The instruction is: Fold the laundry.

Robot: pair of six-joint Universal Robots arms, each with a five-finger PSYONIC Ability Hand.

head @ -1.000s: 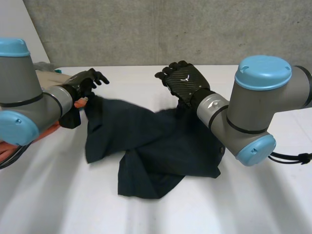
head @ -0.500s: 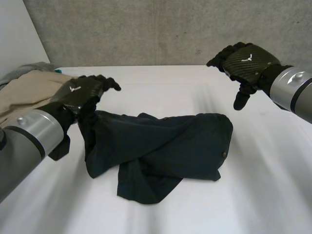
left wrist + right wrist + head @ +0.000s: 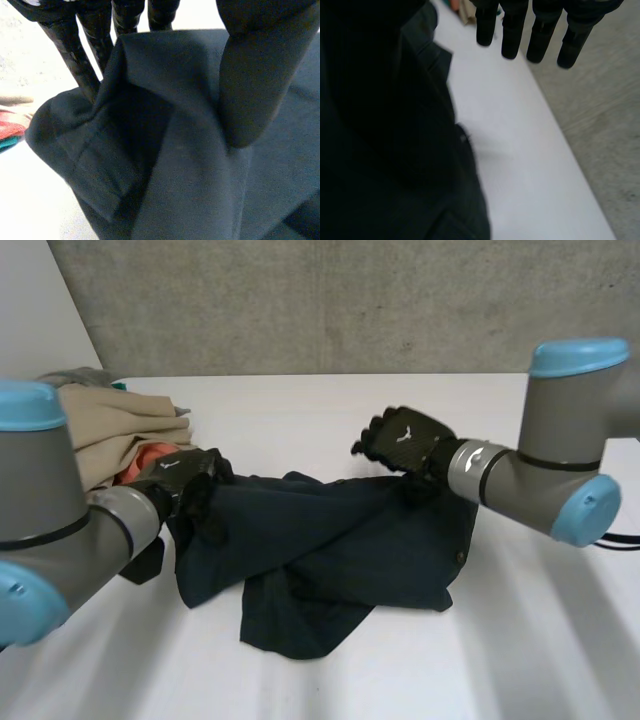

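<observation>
Left robot hand [image 3: 185, 480] has the garment [image 3: 330, 540] pinched at its left edge. In the left wrist view a raised fold sits between the thumb [image 3: 250, 85] on top and the fingers [image 3: 70, 47] behind. Right robot hand [image 3: 405, 440] is slack and holds nothing, with its fingers [image 3: 512, 35] straight over bare worktop [image 3: 300, 405] just past the garment's far edge. The dark garment lies crumpled mid-worktop between both hands, doubled over itself. A pile [image 3: 105, 430] of other laundry sits beside the left arm.

My guess is the step here is spreading it flat before any real fold. The right hand needs its own pinch on the far right edge to match the left one. Then pull the two apart evenly so the layers slide open instead of dragging the whole lump. It's worth making sure the left pinch has one layer, not a bunch.

Hard to make out:
- What kind of garment it is, and which edge is the hem.
- The right thumb, which is lost against the dark fabric in its wrist view, so I can't tell if it's touching.
- How many layers the left hand actually has.
</observation>
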